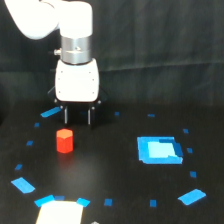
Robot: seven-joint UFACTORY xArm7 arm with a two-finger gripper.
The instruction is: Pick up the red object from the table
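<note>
- Exterior view, the only one you have, shows the red object [64, 140] standing upright on the black counter [110, 165], well in from the near edge and toward the exterior view's left edge.
- Your end effector [77, 116] hangs just behind the block and slightly toward the exterior view's right; its two dark fingers [66, 115] point down, spread apart with nothing between them. Whether the tips touch the counter you cannot tell.
- Nothing crowds the block: the large blue rectangle [159, 150] lies well apart toward the exterior view's right edge, and the nearest blue tape marks [50, 112] lie flat and will not obstruct a grasp.
- Expect the block to be stiff and light, judging by its small, stubby, solid-looking shape; a firm pinch should not deform it.
- Its top looks faceted, perhaps hexagonal, though the picture is too soft to be sure. If so, close on two opposite flat sides rather than on corners, or it may twist as the fingers meet it.
- Take it around mid-height; its surface looks smooth, so a grip near the top rim could let it slip out.
- It appears narrower than the finger gap, so centre over it before descending, or one finger may knock it over or push it aside.
</note>
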